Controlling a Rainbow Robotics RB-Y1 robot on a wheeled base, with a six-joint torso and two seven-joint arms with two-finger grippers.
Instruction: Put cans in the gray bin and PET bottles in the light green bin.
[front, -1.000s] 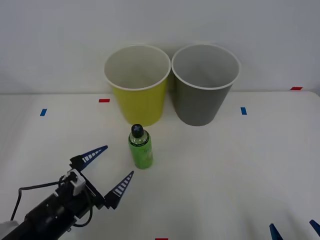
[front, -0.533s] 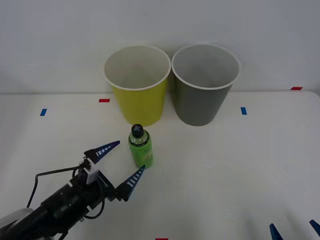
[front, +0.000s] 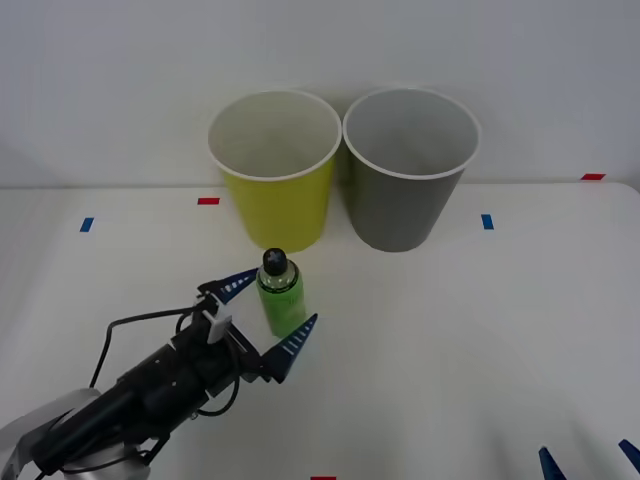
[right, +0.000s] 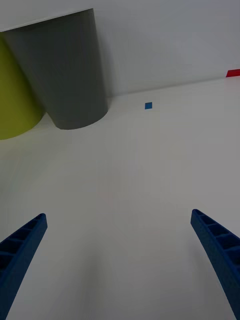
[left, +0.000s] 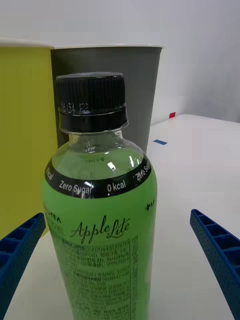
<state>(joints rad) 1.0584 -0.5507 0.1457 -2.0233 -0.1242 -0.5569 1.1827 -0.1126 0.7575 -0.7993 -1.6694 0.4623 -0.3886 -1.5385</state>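
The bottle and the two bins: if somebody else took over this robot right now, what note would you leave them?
Left end effector: open, fingers either side of the PET bottle, not yet closed on it.
Right end effector: open, parked low at the table's near right edge.
Bottle stands upright on the table, in front of the light green bin; the gray bin is beside that one.
Done: the approach. Nothing binned.
Left: grip, lift, drop into the light green bin.

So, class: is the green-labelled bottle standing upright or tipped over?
Upright. The PET bottle stands on the table, black cap on top, between the open left gripper fingers.
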